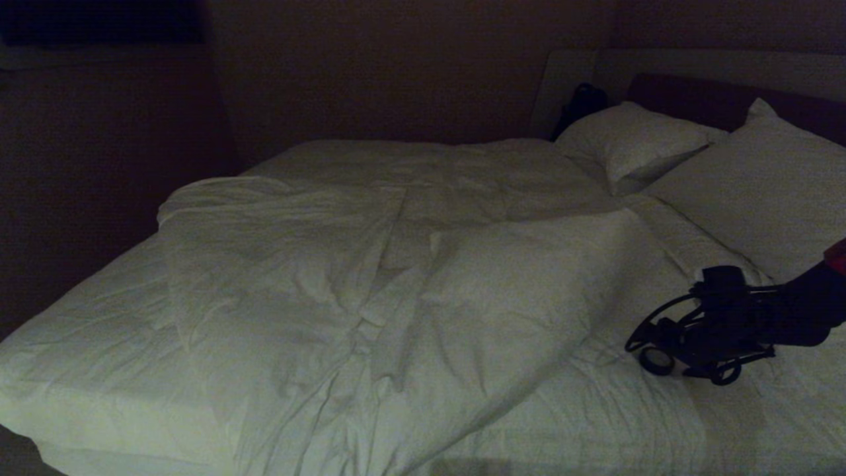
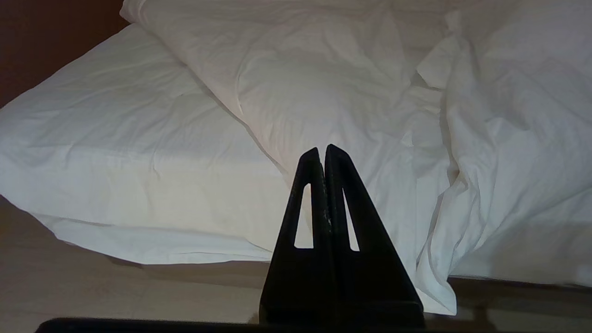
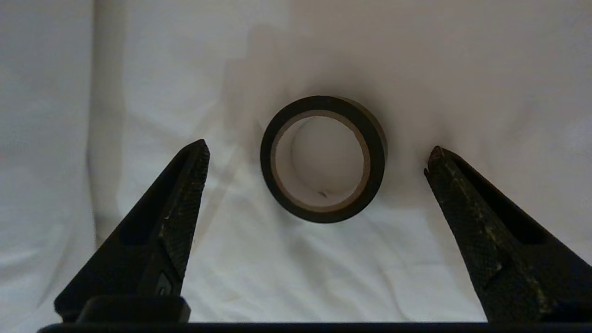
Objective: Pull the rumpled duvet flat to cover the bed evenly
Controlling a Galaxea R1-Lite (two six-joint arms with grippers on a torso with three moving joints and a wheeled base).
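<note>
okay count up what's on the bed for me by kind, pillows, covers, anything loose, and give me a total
Pillows: 2, one by the headboard, one nearer the robot's right.
Duvet: 1, rumpled.
Roll of dark tape: 1, lying flat on the white bedding between the fingers of the open right gripper.
Total: 4

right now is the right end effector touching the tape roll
Apart. The right wrist view shows the right end effector open, with bare sheet between each fingertip and the tape roll, which lies flat on the bed.
</note>
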